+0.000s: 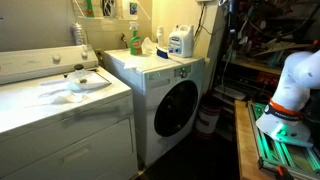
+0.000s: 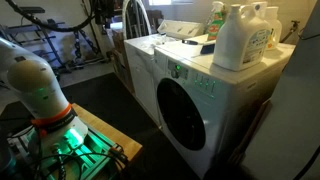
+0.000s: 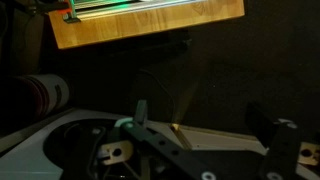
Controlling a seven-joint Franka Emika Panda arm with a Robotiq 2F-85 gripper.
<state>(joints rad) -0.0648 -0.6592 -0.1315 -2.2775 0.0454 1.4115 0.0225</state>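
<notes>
My gripper [image 3: 200, 125] shows in the wrist view. Its two dark fingers stand wide apart with nothing between them, over a dark floor. The white arm shows in both exterior views [image 1: 298, 80] [image 2: 35, 85], bent over its wooden base [image 1: 290, 140] [image 2: 85, 140], which glows green. The gripper itself is dimly in sight in both. A white front-load washer [image 1: 170, 100] [image 2: 215, 100] with a round dark door stands across the floor from the arm. Its white front and door rim may show at the wrist view's lower left [image 3: 60, 140].
A white top-load machine [image 1: 60, 110] stands beside the washer. Detergent bottles sit on the washer top: a green one [image 1: 134, 40], a blue-and-white one [image 1: 180, 42], and a large white jug [image 2: 240, 35]. A white bucket [image 1: 207, 118] stands on the floor. The base board's edge [image 3: 150, 25] is in the wrist view.
</notes>
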